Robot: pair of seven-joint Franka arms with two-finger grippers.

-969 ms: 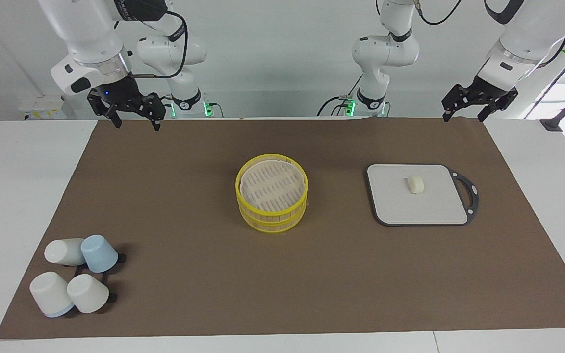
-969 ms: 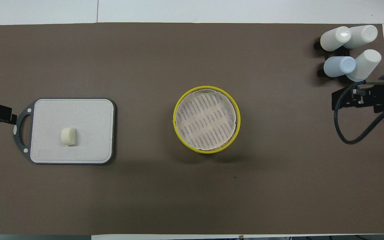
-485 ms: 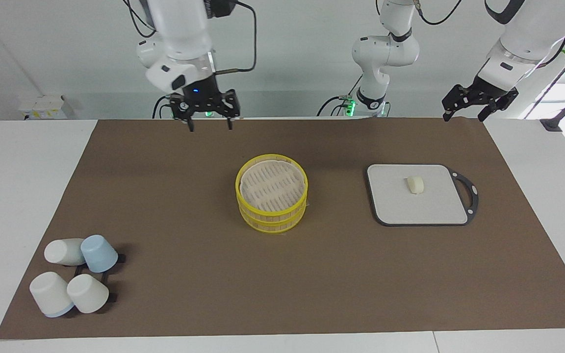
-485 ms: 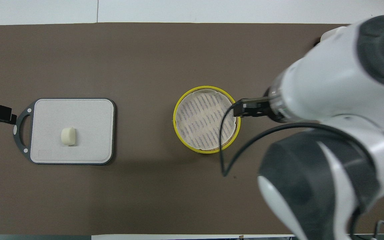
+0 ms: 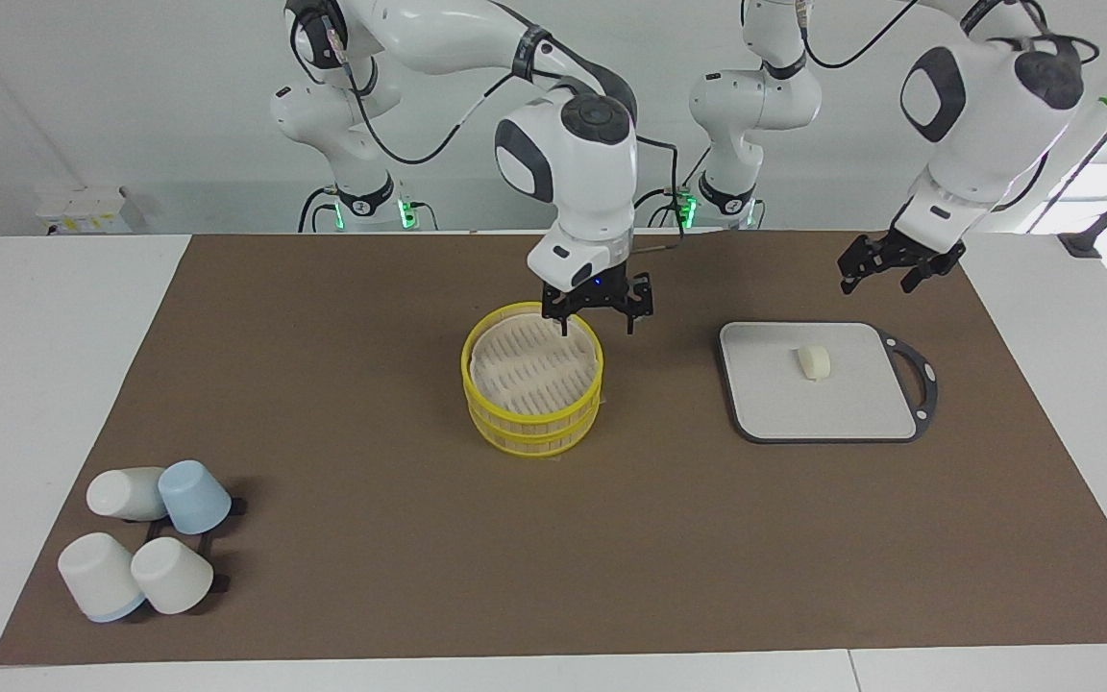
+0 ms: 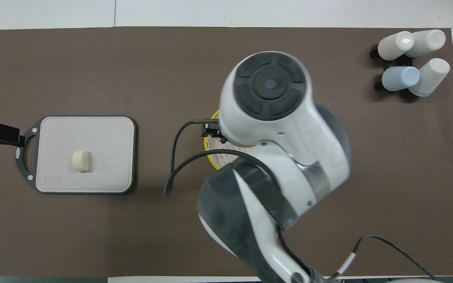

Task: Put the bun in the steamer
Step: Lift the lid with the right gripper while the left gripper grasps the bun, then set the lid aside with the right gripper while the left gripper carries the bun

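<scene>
Bun (image 5: pixel 814 362) mid-board (image 5: pixel 765 404); right tool (image 5: pixel 597 313) seemingly over steamer (image 5: pixel 531 408) rim.

1. Your facing camera sits high across the table, looking at both robot bases and down over the whole brown mat (image 5: pixel 342 577).
2. Your overhead camera hangs above mid-table, looking almost straight down; the right arm's body blocks its middle.
3. Both views share the mat, the grey board (image 5: pixel 827 408) (image 6: pixel 104 129) and the cups (image 5: pixel 145 553) (image 6: pixel 413 59), half a turn apart.
</scene>
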